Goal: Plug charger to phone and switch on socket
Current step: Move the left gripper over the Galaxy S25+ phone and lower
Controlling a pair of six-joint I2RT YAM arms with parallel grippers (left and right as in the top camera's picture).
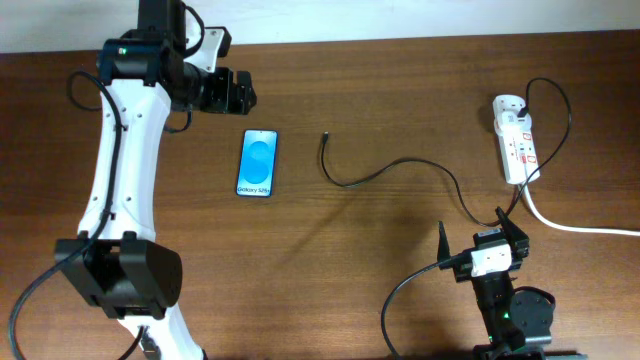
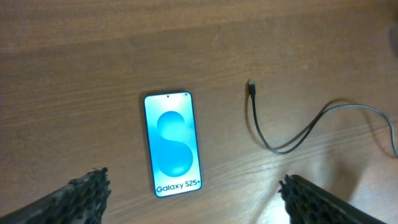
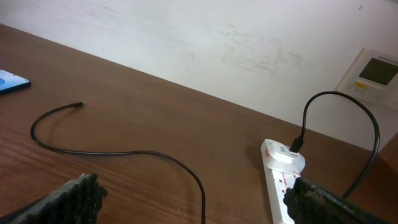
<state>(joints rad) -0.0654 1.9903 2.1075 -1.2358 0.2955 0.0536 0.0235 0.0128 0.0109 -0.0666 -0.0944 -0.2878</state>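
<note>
The phone lies flat, blue screen up, left of centre; it also shows in the left wrist view. The charger is a thin black cable with its plug tip free, right of the phone and apart from it. It runs to an adapter in the socket, a white power strip at the far right, also in the right wrist view. My left gripper hovers open above the phone's far end. My right gripper is open near the front edge, over the cable.
A thick white cord leaves the socket toward the right edge. The cable tip and the cable loop lie on bare brown table. A white wall and a wall panel stand behind the table.
</note>
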